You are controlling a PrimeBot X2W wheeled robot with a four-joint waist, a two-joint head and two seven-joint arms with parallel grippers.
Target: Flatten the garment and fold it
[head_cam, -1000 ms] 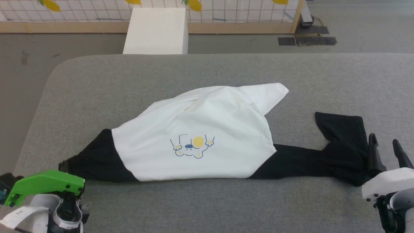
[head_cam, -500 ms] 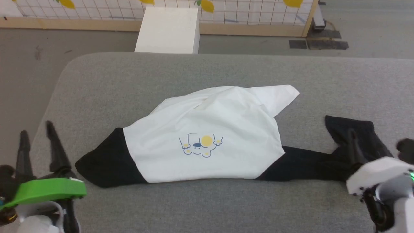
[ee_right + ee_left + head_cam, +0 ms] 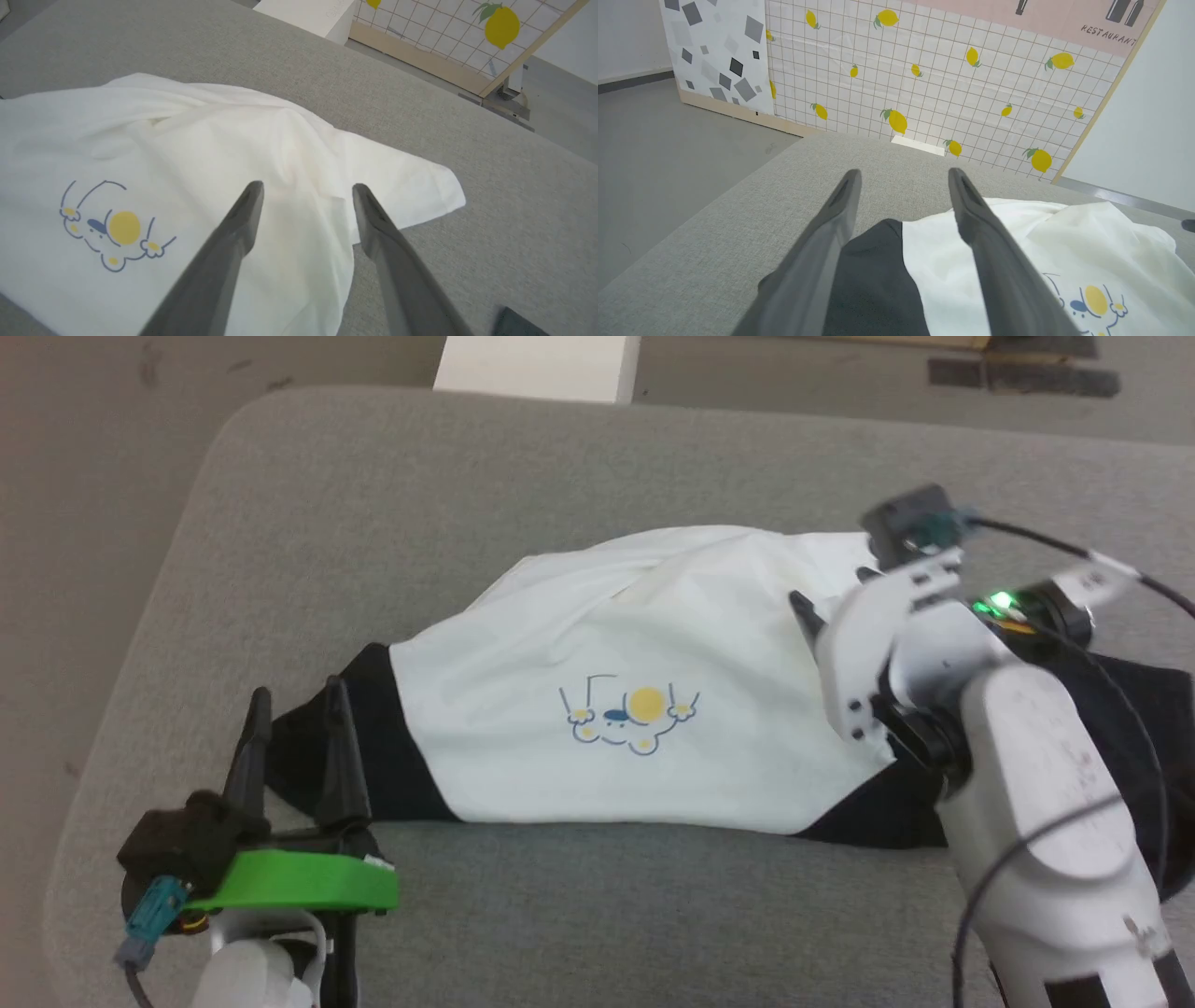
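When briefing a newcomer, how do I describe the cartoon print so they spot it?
On the grey table lies the garment, white with black ends. Mid-chest on the white is the cartoon print: its only coloured mark, yellow disc within blue outlines.

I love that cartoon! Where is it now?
In the head view, the cartoon print sits mid-picture on the white front of the garment, right of the left pincer.

We see bright, even indoor light, with only a thin soft shadow under the garment (image 3: 653,644). Its white cloth nearly washes out. The head view is slightly smeared around the right arm (image 3: 1018,756); wrist views bow at the edges.
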